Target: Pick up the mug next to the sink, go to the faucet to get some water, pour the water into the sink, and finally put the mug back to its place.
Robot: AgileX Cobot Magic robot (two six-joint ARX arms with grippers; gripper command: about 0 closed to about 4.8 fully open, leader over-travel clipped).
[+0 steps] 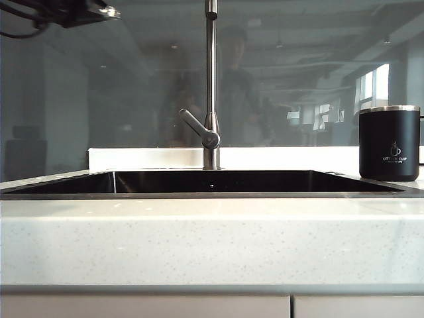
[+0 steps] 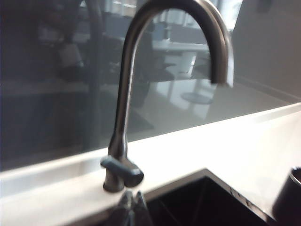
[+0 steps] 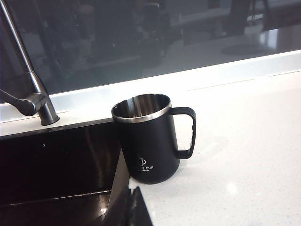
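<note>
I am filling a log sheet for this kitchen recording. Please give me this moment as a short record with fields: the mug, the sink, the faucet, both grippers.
mug: the mug stands upright on the counter beside the sink, handle away from the basin, untouched
sink: the sink is dark inside, nothing visible in it
faucet: the faucet is behind the sink, no water running
left gripper: the left gripper is shut, empty, facing the faucet
right gripper: the right gripper is shut, empty, near the mug

A pale speckled countertop carries everything. The mug stands upright on it just beyond the closed right gripper, at the edge of the sink. The faucet rises from it just past the closed left gripper.
</note>
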